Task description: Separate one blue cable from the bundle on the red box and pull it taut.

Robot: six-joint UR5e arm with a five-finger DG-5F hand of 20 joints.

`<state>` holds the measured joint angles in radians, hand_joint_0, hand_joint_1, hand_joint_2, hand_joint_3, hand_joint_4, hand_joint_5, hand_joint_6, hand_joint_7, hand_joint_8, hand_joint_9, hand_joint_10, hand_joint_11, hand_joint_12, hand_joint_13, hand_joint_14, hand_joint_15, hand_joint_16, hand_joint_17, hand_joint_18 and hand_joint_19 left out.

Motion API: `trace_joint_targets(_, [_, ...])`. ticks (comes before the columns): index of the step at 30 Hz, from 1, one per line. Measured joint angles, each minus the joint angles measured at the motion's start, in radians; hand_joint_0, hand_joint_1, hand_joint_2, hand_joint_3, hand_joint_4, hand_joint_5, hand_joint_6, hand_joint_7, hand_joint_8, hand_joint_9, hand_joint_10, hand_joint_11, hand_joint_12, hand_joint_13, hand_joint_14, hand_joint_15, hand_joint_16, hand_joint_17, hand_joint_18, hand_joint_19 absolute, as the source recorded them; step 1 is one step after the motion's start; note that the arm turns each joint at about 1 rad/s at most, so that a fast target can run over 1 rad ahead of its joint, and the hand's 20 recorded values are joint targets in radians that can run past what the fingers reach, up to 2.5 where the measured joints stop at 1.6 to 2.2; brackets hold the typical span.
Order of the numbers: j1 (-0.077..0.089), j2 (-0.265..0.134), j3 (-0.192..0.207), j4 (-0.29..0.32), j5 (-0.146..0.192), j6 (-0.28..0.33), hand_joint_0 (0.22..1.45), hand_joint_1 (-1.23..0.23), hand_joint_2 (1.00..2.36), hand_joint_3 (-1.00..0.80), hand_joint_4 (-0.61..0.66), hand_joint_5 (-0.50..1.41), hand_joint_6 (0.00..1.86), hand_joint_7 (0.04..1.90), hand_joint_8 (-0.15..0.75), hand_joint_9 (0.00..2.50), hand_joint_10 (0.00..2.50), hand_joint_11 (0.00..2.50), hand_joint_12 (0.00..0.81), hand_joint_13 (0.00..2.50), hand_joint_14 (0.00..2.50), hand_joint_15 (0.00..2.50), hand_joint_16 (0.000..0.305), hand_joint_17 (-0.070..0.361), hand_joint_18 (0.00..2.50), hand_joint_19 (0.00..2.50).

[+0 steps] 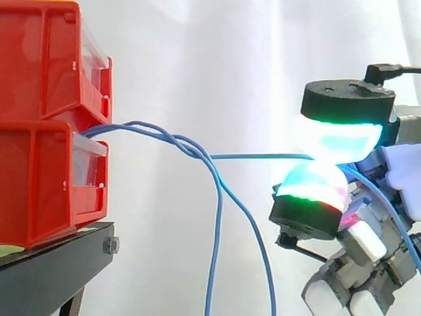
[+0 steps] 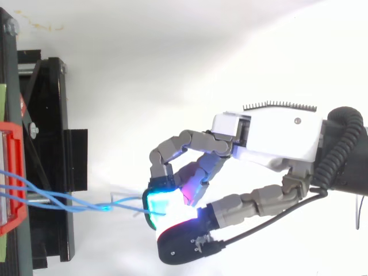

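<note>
Nearest the camera is my hand [image 2: 270, 135], reaching in from the right in the side view. Its glowing pads [image 1: 339, 139] are pressed together, one above the other, pinching a single blue cable [image 1: 263, 157]. Past the pinch, the cable's tail drops toward my wrist.

Opposite me, at the left, the stacked red bins [image 1: 39, 178] sit on the black stand [image 1: 46, 276]. The bundle [image 1: 168, 139] comes out where the upper bin meets the lower. It arcs up a little and twists on itself just beyond the bins' front edge. From that twist my cable runs nearly level and straight to the pads, while the loose strands [image 1: 217, 250] hang down between the bins and me.

I judge the separating done and the pull under way. The stretch from twist to pads looks tight, but the arc from the bins to the twist has slack in it. The next move should draw straight away from the bins along the cable's own line, with the pinch kept firm. The twist may drag the other strands along, and the cable may rub on the bin's lip.

Room is good. Between me and the bins there is only open air before the white curtain [image 1: 197, 66], and the stand's edge lies well below and to the left of the cable's line.
</note>
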<state>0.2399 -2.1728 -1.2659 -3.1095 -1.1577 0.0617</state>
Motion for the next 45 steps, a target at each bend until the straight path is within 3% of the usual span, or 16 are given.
trace_joint_targets(41, [0.005,0.0,-0.002,-0.003,-0.005,0.001,0.57,-0.76,1.01,-0.02,0.09,-0.07,0.87,1.26,0.401,1.15,0.01,0.58,0.455,0.84,0.01,0.42,0.056,0.127,0.79,0.42])
trace_joint_targets(45, [0.005,0.0,-0.002,-0.003,-0.005,0.001,0.57,-0.76,1.0,-0.01,0.06,-0.06,0.88,1.23,0.399,1.2,0.01,0.57,0.43,0.87,0.01,0.43,0.056,0.126,0.79,0.41])
